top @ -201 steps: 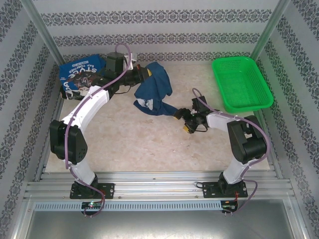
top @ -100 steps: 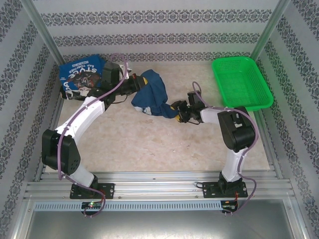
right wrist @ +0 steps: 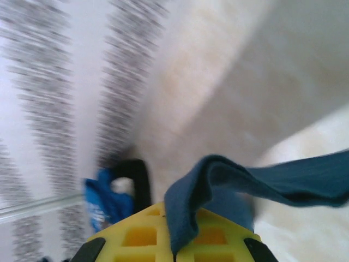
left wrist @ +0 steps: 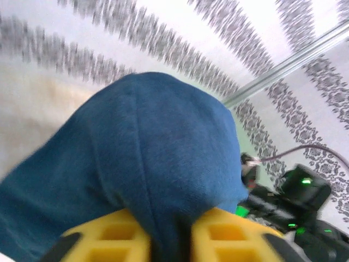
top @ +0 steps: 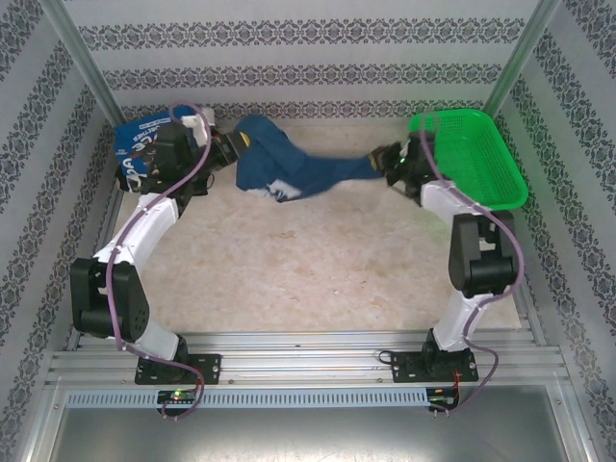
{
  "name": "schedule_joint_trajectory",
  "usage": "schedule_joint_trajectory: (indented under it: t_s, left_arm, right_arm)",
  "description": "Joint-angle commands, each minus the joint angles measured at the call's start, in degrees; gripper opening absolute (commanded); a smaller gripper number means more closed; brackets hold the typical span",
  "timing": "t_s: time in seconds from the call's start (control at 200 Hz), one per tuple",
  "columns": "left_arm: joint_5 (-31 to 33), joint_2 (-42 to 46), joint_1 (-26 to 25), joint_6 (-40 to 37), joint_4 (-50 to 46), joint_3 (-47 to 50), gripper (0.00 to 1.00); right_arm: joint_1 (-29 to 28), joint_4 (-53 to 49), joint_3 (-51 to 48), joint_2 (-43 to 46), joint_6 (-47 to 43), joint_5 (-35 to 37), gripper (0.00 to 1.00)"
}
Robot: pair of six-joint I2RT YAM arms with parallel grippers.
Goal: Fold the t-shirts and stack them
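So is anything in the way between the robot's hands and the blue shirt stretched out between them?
No, nothing visible is. The left gripper pinches one end of the blue t-shirt between its yellow fingers. The right gripper pinches the other end, and the cloth stretches between them.

One t-shirt [top: 289, 171] spans the far part of the surface [top: 318, 269], its left end in my left fingers [left wrist: 106, 240], its right end in my right fingers [right wrist: 139, 237]. I have a second t-shirt [top: 140, 144] in the far left corner and the basket [top: 452, 116] far right, just beside my right fingers
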State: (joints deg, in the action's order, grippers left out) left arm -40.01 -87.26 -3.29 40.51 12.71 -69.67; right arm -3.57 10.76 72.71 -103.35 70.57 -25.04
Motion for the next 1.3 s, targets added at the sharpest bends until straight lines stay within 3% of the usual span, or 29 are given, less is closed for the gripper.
schedule_joint_trajectory:
  t_s: [0.0, 0.075, 0.225, 0.315, 0.39, 0.47, 0.54, 0.645, 1.034, 1.294]
  left_arm:
    - [-1.5, 4.9, 4.6, -0.1, 16.6, 1.1, 0.35]
    - [1.8, 7.0, 7.5, 1.7, 17.4, 9.0, 0.54]
    - [9.0, 12.2, 9.4, 9.2, 23.0, 29.6, 0.62]
    - [8.9, 13.5, 5.7, 8.2, 19.1, 33.3, 0.66]
    - [10.5, 13.7, -1.1, 2.3, 10.8, 31.1, 0.71]
    - [13.9, 11.8, -8.5, -6.2, -0.6, 24.7, 0.76]
    - [15.8, 8.3, -11.5, -10.2, -6.1, 19.3, 0.77]
    - [14.6, -0.2, -12.7, -12.4, -11.5, 9.0, 0.80]
    - [12.1, -41.6, -20.8, -22.0, -43.0, -46.6, 0.79]
    - [16.4, -59.4, -24.0, -20.3, -52.5, -66.6, 0.73]
  right_arm:
    - [2.2, -3.0, 4.5, 7.0, -7.2, -3.4, 0.00]
    - [3.4, -5.7, 2.2, 11.2, -10.6, -4.8, 0.00]
    - [4.1, -9.5, -11.3, 20.2, -17.1, -6.8, 0.00]
    - [3.5, -13.3, -20.5, 24.5, -19.1, -7.4, 0.00]
    - [3.4, -15.0, -28.6, 28.7, -19.8, -6.0, 0.00]
    - [4.1, -18.2, -33.9, 32.7, -20.7, -3.0, 0.00]
    - [4.8, -19.0, -36.7, 34.6, -21.1, -2.0, 0.00]
    - [5.3, -20.6, -37.2, 34.3, -22.8, -1.9, 0.00]
    - [5.4, -24.0, -37.6, 34.2, -26.0, -1.2, 0.00]
    - [5.4, -24.8, -36.9, 33.9, -26.1, -1.8, 0.00]
